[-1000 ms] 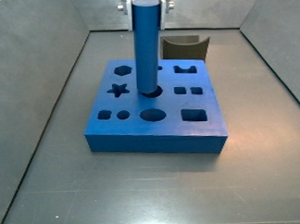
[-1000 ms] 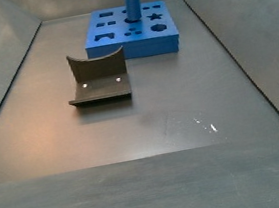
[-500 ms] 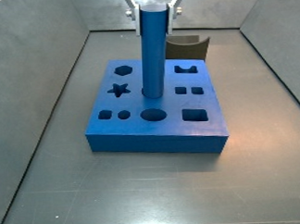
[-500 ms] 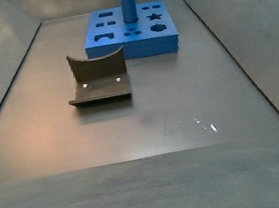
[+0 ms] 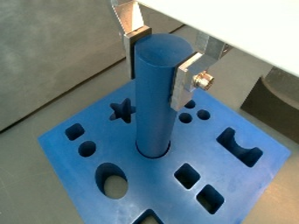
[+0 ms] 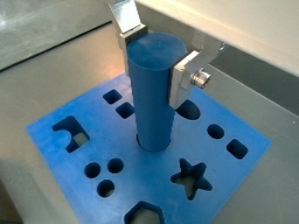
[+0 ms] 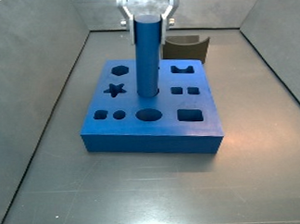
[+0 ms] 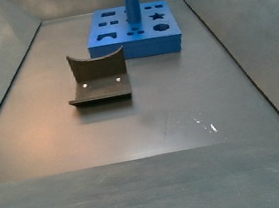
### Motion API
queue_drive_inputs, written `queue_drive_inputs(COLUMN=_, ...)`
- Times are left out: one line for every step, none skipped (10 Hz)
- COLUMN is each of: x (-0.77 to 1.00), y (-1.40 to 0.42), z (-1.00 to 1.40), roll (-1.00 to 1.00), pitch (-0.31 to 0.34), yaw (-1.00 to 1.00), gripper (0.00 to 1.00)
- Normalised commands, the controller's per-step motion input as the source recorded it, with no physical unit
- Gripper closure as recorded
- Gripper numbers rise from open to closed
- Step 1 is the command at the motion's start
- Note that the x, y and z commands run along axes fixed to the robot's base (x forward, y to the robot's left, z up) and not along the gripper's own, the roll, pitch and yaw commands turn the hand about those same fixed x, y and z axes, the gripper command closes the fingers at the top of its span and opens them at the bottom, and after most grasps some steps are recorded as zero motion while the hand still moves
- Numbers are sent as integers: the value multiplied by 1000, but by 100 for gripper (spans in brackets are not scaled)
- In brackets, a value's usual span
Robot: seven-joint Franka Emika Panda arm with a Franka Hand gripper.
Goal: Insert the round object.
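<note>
The two-finger silver pincer [image 5: 162, 59] stands directly over the block, its flat plate fingers [image 6: 184, 77] closed on either side of the top of the tall, smooth blue cylinder peg [image 5: 158, 96], narrowed to the peg's width so that the dark pads press its sides in both wrist views [image 6: 155, 87]. The peg hangs upright straight below the pincer, and its lower end sits inside a round hole near the middle of the flat blue block with shaped holes [image 5: 105, 144], with most of its length standing above the block's top face. Around the foot of the peg, just beside it in a wrist view, the block shows a star-shaped hole [image 6: 190, 174], small round holes and square cut-outs. In a side view the same block [image 7: 178, 131] lies on the grey table [image 7: 143, 193] right under the pincer [image 7: 146, 7], with the peg [image 7: 147, 54] rising from it between the fingers. Beyond the block, on the far side from that camera and well behind the pincer, sits the dark olive curved piece [image 7: 185, 46]; in a side view from the opposite end it lies [image 8: 98, 80] apart from the block [image 8: 137, 33] on the bare table, where the peg's shaft [image 8: 132, 1] shows and only the tips of the pincer's fingers are in the frame.
</note>
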Motion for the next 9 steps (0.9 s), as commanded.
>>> queue_drive_inputs(x=14, y=-177, z=-311, roll=0, pitch=-46, yaw=-37, gripper=100)
queue_drive_inputs(x=60, y=-123, z=-317, roll=0, pitch=-16, yaw=-31, gripper=100)
queue_drive_inputs(x=49, y=-37, z=-163, roll=-13, pitch=0, yaw=-17, gripper=100)
queue_drive_inputs(x=60, y=-26, z=-214, roll=-7, pitch=0, yaw=-3, gripper=100)
queue_drive_inputs(x=71, y=-37, z=-303, roll=-1, pitch=-11, yaw=-3, gripper=100)
queue_drive_inputs(x=43, y=-40, z=-363, roll=0, pitch=-27, yaw=0, gripper=100)
queue_drive_inputs(x=34, y=-9, z=-377, roll=-9, pitch=-29, yaw=0, gripper=100)
queue_drive_inputs(x=26, y=66, z=0, roll=-71, pitch=0, yaw=-63, gripper=100)
queue_drive_inputs(x=0, y=0, z=0, roll=0, pitch=-17, yaw=0, gripper=100)
